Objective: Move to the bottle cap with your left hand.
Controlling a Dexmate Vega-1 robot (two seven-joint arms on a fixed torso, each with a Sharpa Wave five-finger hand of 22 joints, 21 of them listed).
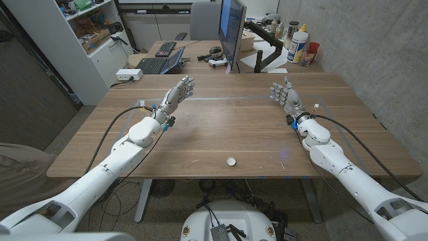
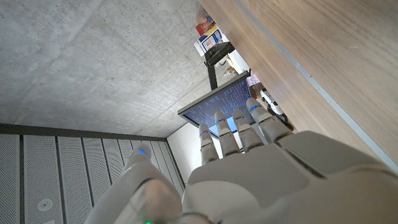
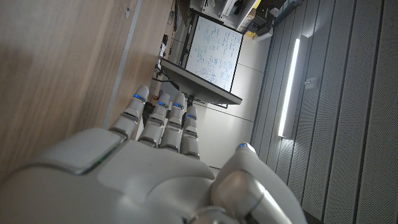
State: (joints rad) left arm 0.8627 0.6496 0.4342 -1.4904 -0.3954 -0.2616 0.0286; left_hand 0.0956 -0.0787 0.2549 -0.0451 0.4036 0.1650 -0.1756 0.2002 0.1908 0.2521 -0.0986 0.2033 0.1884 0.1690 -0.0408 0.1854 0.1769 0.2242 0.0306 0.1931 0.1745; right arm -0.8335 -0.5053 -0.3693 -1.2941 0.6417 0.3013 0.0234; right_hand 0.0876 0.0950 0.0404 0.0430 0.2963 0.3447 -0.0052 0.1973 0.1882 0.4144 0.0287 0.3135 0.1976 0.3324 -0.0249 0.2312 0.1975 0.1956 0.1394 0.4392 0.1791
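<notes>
Low in the middle of the head view, near the table's front edge, lies the bottle cap (image 1: 231,161), a small pale disc alone on the bare wood of the table (image 1: 221,134). Nothing touches it.

My left hand (image 1: 177,92) is well apart from it, up in the left-centre of the frame, out over the far part of the table. Its fingers are stretched out and a little apart, and it holds nothing. The left wrist view agrees: my fingers (image 2: 239,127) reach straight out toward a lit monitor (image 2: 217,102) beyond the table edge, with nothing between them. The cap sits nearer the robot than this hand does, and toward the picture's right of it.

My right hand (image 1: 286,95) stands in the upper right-centre of the frame, likewise with fingers extended and nothing in them; the right wrist view shows the same.

I judge the reach has not really begun: this is the starting step. The next move calls for drawing my left arm back toward the front edge and swinging the hand inward, then lowering it as it nears the cap. The cap is small and light, so I should arrive slowly and not knock it off the edge.
</notes>
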